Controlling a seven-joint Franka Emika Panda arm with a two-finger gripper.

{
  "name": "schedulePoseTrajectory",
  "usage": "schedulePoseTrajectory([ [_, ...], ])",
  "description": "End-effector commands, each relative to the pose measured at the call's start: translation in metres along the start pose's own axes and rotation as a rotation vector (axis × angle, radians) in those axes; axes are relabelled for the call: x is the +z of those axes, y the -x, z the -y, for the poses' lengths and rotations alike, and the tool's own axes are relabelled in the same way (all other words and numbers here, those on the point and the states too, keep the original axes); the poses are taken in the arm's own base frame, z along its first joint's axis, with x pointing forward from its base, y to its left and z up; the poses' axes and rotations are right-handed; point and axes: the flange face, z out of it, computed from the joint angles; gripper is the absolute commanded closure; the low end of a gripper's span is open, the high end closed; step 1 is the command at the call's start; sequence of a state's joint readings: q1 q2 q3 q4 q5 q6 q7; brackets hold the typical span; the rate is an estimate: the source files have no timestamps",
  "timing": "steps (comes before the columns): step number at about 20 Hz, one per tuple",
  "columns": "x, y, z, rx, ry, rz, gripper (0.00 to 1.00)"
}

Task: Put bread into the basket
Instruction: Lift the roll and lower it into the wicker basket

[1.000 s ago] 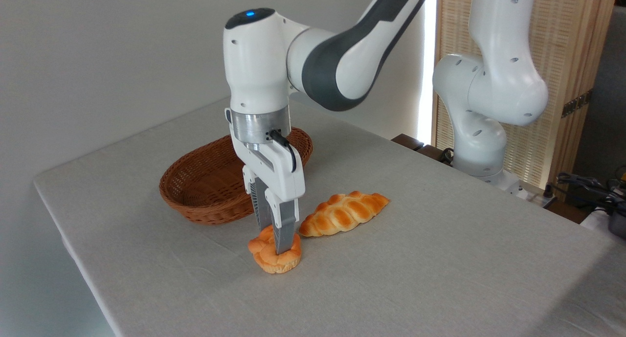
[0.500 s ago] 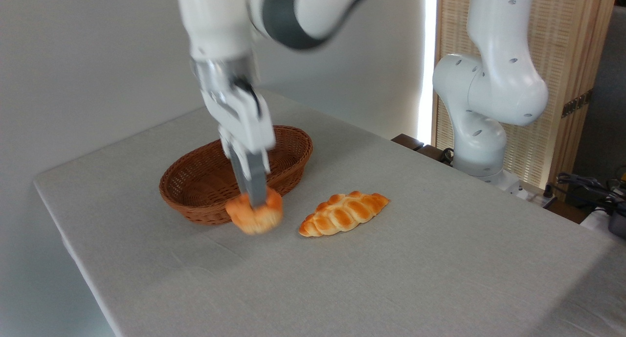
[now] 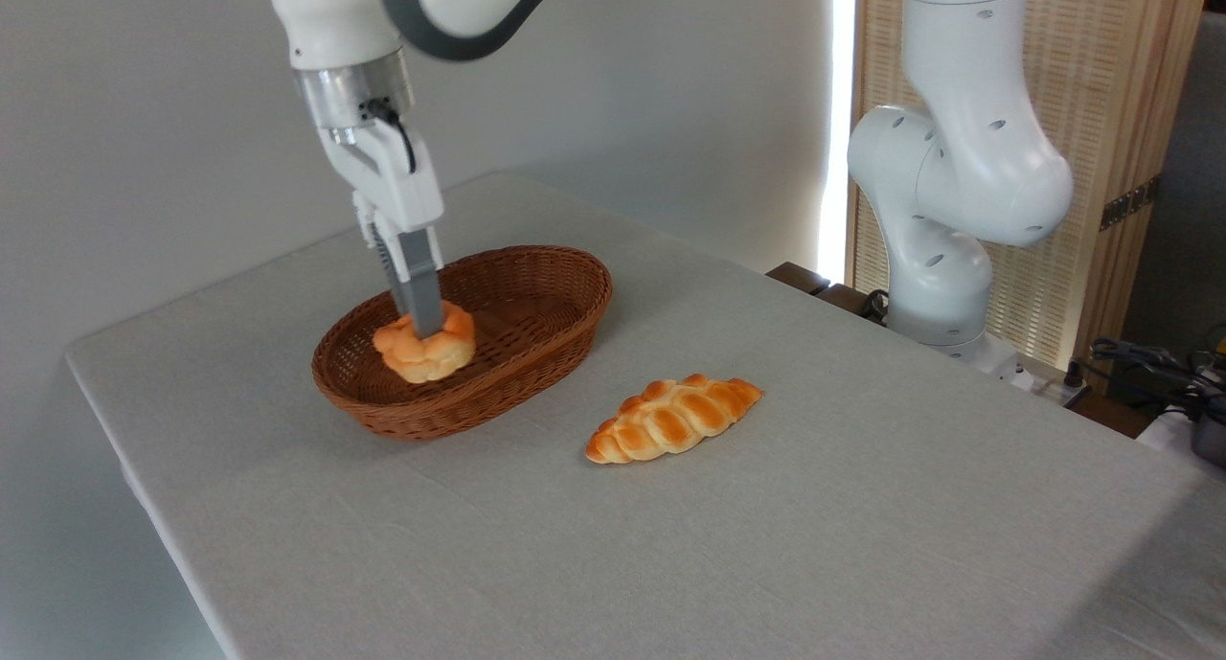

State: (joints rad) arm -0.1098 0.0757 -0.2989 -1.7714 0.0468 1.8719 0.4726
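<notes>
Camera view from the fixed position shows the white Franka arm [image 3: 958,152] rising from its base at the far right edge of the table [image 3: 670,545], arching out of frame at the top and coming back down at upper left, with its metal wrist ring and white hand pointing almost straight down over the basket [image 3: 536,353]. Its gripper [image 3: 428,330] is clenched on the bread [image 3: 424,346], the grey ribbed fingers [image 3: 419,284] pressed into the bun's top. That bun is small, round and golden-orange with a knotted, lumpy top, and it is seen against the basket's left half; whether it rests on the basket floor or hangs above it cannot be told. The basket itself is oval, brown woven wicker with low flaring sides and a tightly ribbed weave. To the right of the basket and a little nearer the camera, well apart from it, a longer braided loaf [image 3: 673,418] with pointed ends lies flat on the table, glossy orange with paler seams. A pale grey cloth with a fine weave covers the table. Behind the basket stands a plain light grey wall [image 3: 172,162]; far to its right a slatted wooden screen [image 3: 1130,85] sits behind the arm's base, with dark cables [image 3: 1149,368] beyond the table edge.
</notes>
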Motion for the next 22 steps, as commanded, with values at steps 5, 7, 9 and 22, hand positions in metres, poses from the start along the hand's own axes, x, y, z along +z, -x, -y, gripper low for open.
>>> schedulePoseTrajectory([
  [5, 0.042, -0.047, -0.019, -0.027, 0.035, -0.073, 0.00],
  [7, 0.044, -0.048, -0.022, -0.024, 0.042, -0.071, 0.00],
  [9, 0.045, -0.048, -0.023, -0.022, 0.043, -0.070, 0.00],
  [22, -0.010, -0.007, 0.023, -0.106, -0.028, -0.086, 0.00],
])
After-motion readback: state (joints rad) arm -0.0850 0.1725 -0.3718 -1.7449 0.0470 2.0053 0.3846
